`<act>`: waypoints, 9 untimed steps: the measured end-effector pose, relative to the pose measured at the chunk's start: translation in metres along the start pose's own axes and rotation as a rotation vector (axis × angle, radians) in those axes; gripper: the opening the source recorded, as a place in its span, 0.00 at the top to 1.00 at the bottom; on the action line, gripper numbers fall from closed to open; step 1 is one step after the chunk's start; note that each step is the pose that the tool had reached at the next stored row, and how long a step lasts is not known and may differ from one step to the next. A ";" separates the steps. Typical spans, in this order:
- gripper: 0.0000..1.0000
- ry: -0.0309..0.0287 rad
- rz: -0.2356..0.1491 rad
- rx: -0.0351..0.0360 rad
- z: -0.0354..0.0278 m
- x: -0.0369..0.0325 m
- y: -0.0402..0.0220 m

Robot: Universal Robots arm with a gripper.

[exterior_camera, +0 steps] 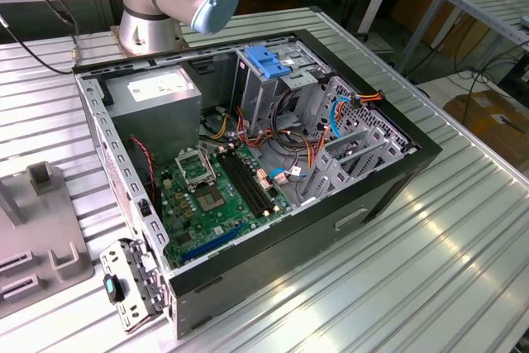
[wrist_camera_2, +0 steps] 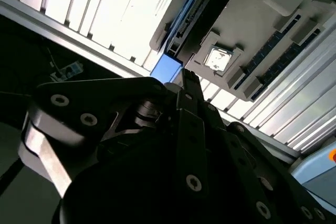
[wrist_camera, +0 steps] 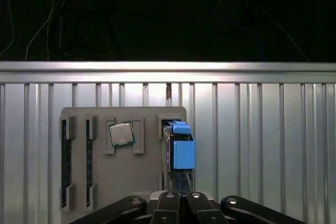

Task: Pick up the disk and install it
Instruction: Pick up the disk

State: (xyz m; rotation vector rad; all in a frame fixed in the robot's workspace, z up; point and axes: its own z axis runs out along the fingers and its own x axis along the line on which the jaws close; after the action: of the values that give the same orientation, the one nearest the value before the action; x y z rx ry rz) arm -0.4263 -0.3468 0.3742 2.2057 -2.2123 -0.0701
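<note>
gripper (wrist_camera: 181, 199), black linkage, sits close to the disk (wrist_camera: 177, 153); it is shut, holding nothing. The disk is a grey metal slab with a blue plastic rail, standing on edge in a slot of the matte grey fixture tray (wrist_camera: 105, 182), just beside the tray's square CPU chip (wrist_camera: 121, 134).

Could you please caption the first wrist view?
Black end effector near blue-framed grey metal disk standing in grey plastic tray.

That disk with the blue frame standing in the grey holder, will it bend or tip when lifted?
The disk looks like a rigid metal slab, so it likely won't bend. It stands on its thin edge in a slot of the grey holder, so it could tip once clear. Its blue carrier looks smooth, perhaps slippery.
</note>
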 end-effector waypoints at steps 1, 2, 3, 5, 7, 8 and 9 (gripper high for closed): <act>0.89 0.0000 0.000 0.0000 0.0000 0.0000 0.0000; 0.89 0.0001 0.000 0.0000 0.0000 0.0000 0.0000; 0.89 0.0001 0.000 0.0000 0.0000 0.0000 0.0000; 0.89 0.0001 0.000 0.0055 0.0005 -0.0001 0.0000; 0.89 0.0001 -0.001 0.0183 0.0017 0.0000 0.0000; 0.89 0.0001 -0.001 0.0247 0.0022 0.0000 -0.0001; 0.89 0.0000 -0.001 0.0309 0.0027 0.0000 -0.0001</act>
State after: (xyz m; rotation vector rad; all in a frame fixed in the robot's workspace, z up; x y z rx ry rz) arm -0.4263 -0.3468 0.3714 2.2223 -2.2274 -0.0362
